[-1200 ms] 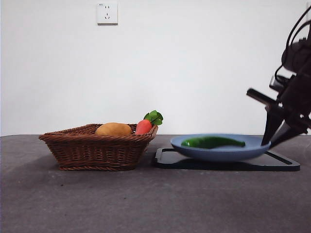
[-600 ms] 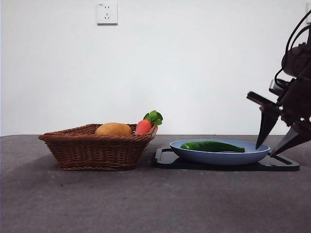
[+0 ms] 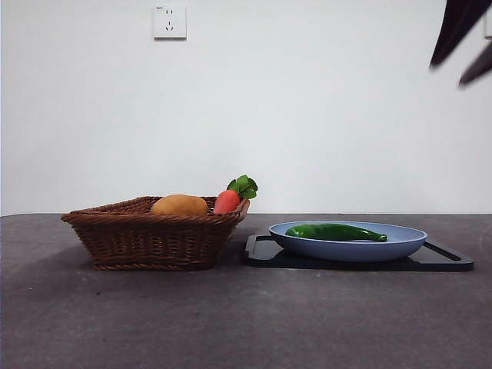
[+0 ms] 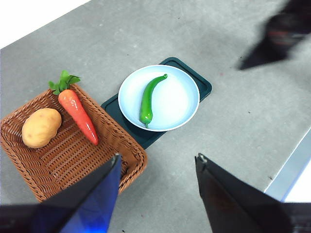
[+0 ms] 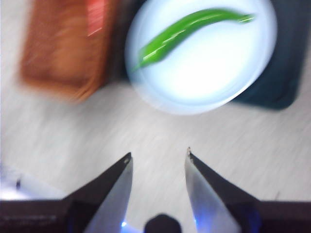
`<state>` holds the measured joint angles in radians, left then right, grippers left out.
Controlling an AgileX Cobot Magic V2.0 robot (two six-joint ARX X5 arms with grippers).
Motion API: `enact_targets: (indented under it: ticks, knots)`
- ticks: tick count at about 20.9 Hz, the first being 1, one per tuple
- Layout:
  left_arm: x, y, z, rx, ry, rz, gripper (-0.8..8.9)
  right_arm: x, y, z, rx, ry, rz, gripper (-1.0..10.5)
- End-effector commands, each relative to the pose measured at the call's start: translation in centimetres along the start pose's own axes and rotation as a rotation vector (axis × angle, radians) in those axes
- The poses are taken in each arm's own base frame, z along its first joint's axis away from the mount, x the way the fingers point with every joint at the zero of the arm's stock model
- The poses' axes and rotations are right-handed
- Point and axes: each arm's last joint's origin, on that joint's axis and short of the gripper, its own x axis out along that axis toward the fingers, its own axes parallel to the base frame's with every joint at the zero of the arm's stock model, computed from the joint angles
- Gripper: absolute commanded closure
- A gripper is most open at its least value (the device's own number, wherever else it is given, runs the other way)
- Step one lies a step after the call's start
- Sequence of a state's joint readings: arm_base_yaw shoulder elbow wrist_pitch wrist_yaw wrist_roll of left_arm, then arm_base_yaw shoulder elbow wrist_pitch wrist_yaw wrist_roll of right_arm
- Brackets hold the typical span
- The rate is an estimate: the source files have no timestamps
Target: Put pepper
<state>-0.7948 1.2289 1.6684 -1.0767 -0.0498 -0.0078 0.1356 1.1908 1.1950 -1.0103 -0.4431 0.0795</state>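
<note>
Open air above plate, basket (wall just beside) flanking

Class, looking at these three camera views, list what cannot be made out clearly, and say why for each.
- Basket contents, right wrist view: motion blur smears them.
- Right gripper, front view: cut off at the top corner, only dark tips show.
- Potato and carrot, front view: lower parts hidden behind the basket wall.
</note>
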Motion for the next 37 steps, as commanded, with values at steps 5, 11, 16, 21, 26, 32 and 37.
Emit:
enact_targets:
  ticks: [5, 11, 16, 21, 26, 32, 37]
  knots:
    - [-0.1, -0.2, 0.1, 0.017, 0.021, -0.009, 6.92, -6.0, 4.7, -5.8, -0.175, -0.001, 0.088, 9.0]
    - [-0.1, -0.2, -0.1, 0.016, 0.041, -0.009, 8.06, -8.1, 5.3, -8.1, -0.239, -0.032, 0.109, 9.4]
    - [-0.1, -0.2, 0.0, 0.016, 0.033, -0.008, 8.06, -8.1, 5.3, -8.1, -0.23, -0.035, 0.108, 9.4]
    - [-0.1, -0.2, 0.0, 0.016, 0.033, -0.008, 8.06, -8.1, 5.3, -8.1, -0.23, -0.035, 0.108, 9.4]
    - [-0.6, 0.7, 0.1, 0.078, 0.013, 0.1, 8.06, -8.1, 5.3, -8.1, -0.23, -0.035, 0.108, 9.4]
    - [-6.3, 5.5, 0.9, -0.021, -0.343, 0.408, 8.05, -8.1, 5.2, -8.1, -0.229, -0.033, 0.107, 9.4]
    - [-10.3, 7.4, -2.9, -0.054, -0.556, 0.586, 8.06, -8.1, 5.2, -8.1, -0.228, -0.033, 0.107, 9.4]
